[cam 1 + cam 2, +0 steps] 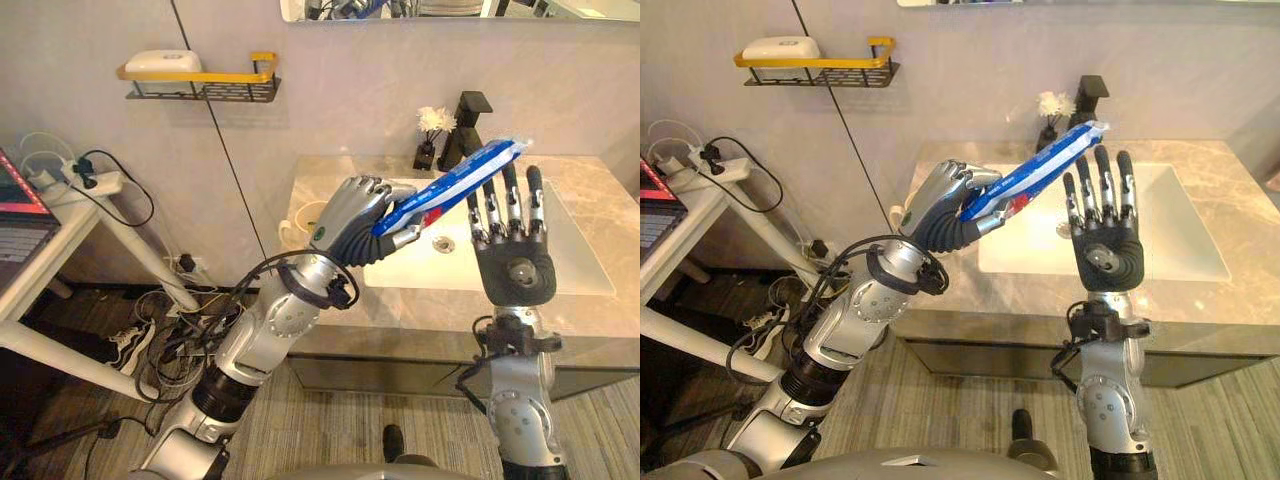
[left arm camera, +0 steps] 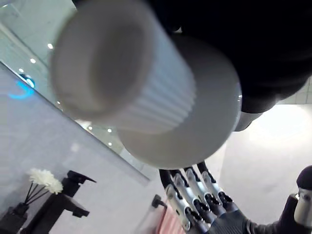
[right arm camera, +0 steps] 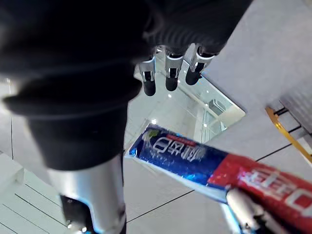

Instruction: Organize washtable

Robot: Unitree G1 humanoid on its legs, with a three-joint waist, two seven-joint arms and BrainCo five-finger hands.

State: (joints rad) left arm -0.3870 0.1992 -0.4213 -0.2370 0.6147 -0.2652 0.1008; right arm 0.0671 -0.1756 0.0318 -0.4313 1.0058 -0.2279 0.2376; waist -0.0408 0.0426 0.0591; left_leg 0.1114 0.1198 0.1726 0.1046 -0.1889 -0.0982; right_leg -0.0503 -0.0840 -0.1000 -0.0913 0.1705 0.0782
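The right hand stands upright above the near edge of the washtable, fingers straight and spread, holding nothing. Just left of it, the left hand is curled round the cap end of the toothpaste tube, which slants up to near the right fingertips. Beyond them lie the white basin and the black tap.

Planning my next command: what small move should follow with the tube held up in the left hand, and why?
Probably move the right hand onto the free end of the blue toothpaste tube and curl the fingers round it. The left hand grips the capped end above the white sink; the right hand stands open, fingers straight, beside the tip.
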